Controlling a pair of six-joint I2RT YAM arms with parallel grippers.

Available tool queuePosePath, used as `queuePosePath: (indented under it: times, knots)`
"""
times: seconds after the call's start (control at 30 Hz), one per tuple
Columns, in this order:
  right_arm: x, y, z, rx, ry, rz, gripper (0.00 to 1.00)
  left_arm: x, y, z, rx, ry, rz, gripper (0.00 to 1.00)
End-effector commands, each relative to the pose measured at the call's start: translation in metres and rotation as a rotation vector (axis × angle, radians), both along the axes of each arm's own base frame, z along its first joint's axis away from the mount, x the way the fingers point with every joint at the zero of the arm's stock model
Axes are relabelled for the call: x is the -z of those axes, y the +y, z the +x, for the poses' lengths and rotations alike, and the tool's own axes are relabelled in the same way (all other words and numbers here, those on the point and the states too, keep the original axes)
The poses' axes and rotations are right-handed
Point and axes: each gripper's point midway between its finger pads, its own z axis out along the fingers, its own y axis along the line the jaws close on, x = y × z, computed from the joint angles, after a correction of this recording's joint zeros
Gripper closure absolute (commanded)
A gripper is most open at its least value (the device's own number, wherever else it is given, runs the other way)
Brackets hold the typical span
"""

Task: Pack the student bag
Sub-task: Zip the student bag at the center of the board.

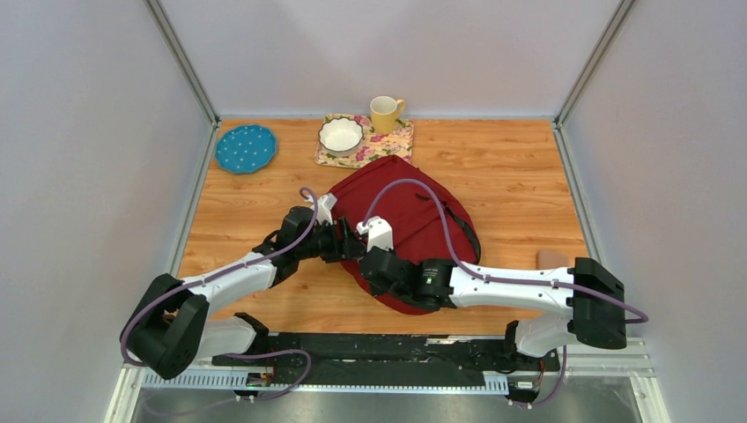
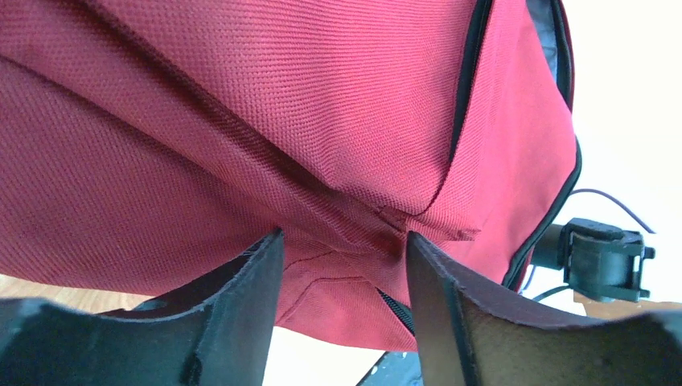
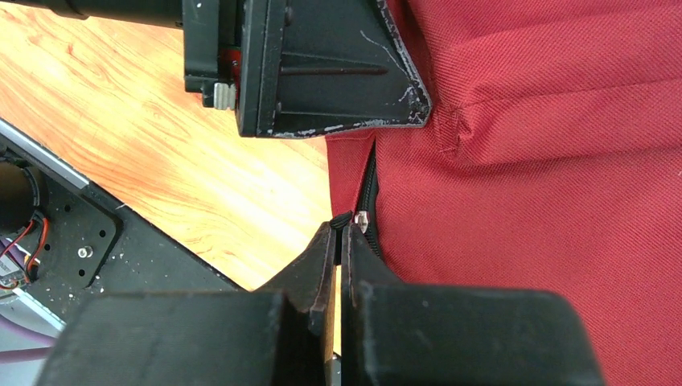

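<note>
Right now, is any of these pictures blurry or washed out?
Top external view: evenly lit, sharp, only soft shadows under the arms. Left wrist view: the student bag weave is crisp, the background at right is blown out white. Right wrist view: the fingers of the right gripper near the lens are soft, the zipper pull sharp.
</note>
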Motion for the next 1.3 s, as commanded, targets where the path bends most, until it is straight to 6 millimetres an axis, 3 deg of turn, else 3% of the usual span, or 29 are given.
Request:
queuePosePath:
  times: [0.0,0.03,0.13,0.3,0.33,0.5,0.53,0.77,0.9,1.07,1.17,1.2,1.27]
  knots:
    - [-0.029,0.016,-0.001,-0.036,-0.043,0.095,1.00,-0.017,-0.012,0.003,0.069,-0.065,-0.023,0.42]
    - [-0.029,0.016,-0.001,-0.035,-0.044,0.095,1.00,-0.016,-0.012,0.003,0.070,-0.062,-0.024,0.55]
    - [-0.031,0.015,0.000,-0.031,-0.051,0.098,1.00,-0.016,-0.014,0.003,0.079,-0.061,-0.029,0.72]
    - [-0.029,0.006,0.001,-0.016,-0.058,0.084,1.00,-0.013,-0.017,0.003,0.091,-0.051,-0.028,0.92]
    - [-0.029,0.004,0.001,-0.009,-0.057,0.086,1.00,-0.013,-0.017,0.003,0.090,-0.051,-0.027,1.00]
    - [-0.016,-0.022,0.000,0.061,-0.035,0.047,1.00,-0.012,-0.007,0.007,0.040,-0.081,0.001,1.00]
    - [-0.004,-0.029,-0.004,0.061,-0.019,0.028,1.00,-0.013,-0.005,0.007,0.035,-0.088,0.008,1.00]
    - [0.025,-0.059,-0.034,0.075,0.101,0.060,1.00,-0.023,0.007,0.016,-0.003,-0.122,0.019,1.00]
    - [0.024,-0.074,-0.042,0.094,0.116,0.092,1.00,-0.027,0.014,0.022,-0.018,-0.131,0.023,1.00]
    - [0.009,-0.087,-0.039,0.112,0.083,0.133,1.00,-0.029,0.029,0.029,-0.049,-0.129,0.026,1.00]
    - [0.001,-0.083,-0.038,0.098,0.068,0.156,1.00,-0.031,0.037,0.034,-0.065,-0.125,0.035,1.00]
    - [-0.001,-0.080,-0.038,0.090,0.066,0.160,1.00,-0.033,0.038,0.033,-0.061,-0.123,0.036,0.98]
    - [-0.003,-0.071,-0.039,0.070,0.073,0.173,1.00,-0.035,0.036,0.027,-0.042,-0.106,0.026,0.72]
